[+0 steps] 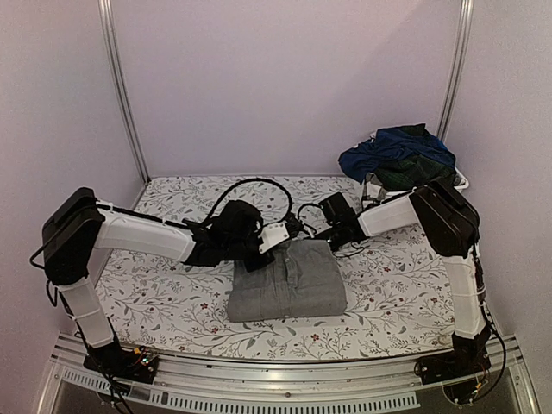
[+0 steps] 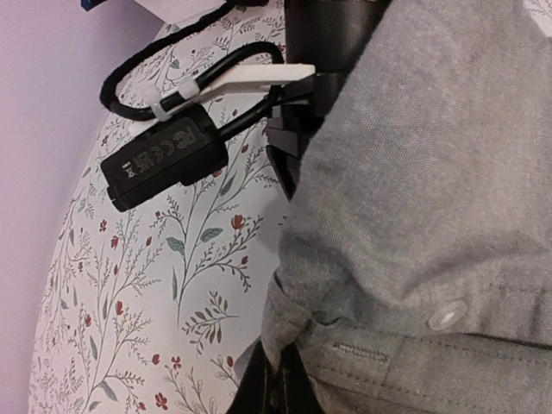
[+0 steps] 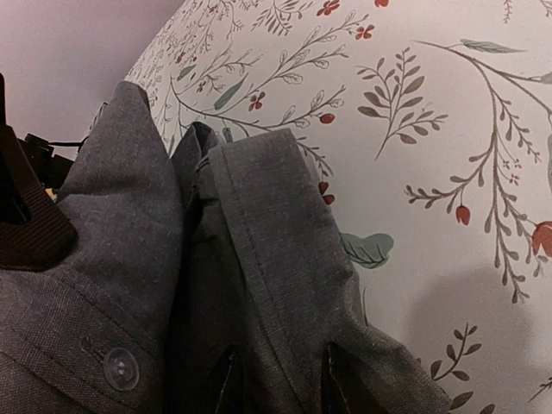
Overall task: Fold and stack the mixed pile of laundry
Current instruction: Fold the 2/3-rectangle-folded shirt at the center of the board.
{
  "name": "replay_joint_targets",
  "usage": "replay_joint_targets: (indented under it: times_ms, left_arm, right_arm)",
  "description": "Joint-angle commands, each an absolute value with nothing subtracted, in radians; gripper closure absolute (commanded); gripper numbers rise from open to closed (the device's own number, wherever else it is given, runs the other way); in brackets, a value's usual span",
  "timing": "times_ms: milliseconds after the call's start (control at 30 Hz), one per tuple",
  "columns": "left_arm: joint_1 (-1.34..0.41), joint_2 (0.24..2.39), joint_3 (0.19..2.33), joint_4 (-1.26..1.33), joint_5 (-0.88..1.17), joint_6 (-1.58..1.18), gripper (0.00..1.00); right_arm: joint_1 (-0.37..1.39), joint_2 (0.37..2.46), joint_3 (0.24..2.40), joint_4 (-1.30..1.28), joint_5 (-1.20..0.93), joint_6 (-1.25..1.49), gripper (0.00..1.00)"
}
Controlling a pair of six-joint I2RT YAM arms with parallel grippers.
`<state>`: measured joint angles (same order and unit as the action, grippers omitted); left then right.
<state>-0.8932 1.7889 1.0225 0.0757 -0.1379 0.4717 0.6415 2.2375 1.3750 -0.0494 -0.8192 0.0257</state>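
Note:
A grey garment point(image 1: 289, 280) lies folded in a rough rectangle in the middle of the table. Near the middle of its far edge my left gripper point(image 1: 278, 240) is shut on a pinch of the grey cloth point(image 2: 414, 172), the dark fingertips point(image 2: 259, 384) just showing under the edge. My right gripper point(image 1: 321, 235) is close beside the left one. Its two fingers point(image 3: 332, 379) stand part open about a stitched band of the grey garment point(image 3: 259, 259). A navy blue garment point(image 1: 388, 153) and a dark plaid one point(image 1: 423, 172) are heaped at the back right.
The heap sits in a white bin point(image 1: 461, 183) at the back right corner. The floral table cloth point(image 1: 172, 302) covers the table. The right arm's black camera and its cable point(image 2: 164, 159) hang close above the garment's far edge. Walls close in at the back and both sides.

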Motion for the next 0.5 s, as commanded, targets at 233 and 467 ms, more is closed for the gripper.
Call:
replay_joint_targets:
  times_ms: [233,467]
  left_arm:
    - [-0.864,1.903,1.011,0.28,-0.178,0.567,1.0]
    - [-0.863,1.977,1.008,0.266,-0.203,0.569,1.0]
  right_arm:
    - [0.636,2.235,1.351,-0.159,-0.757,0.034,0.67]
    - [0.51,2.11,1.369,-0.211,-0.533,0.087,0.51]
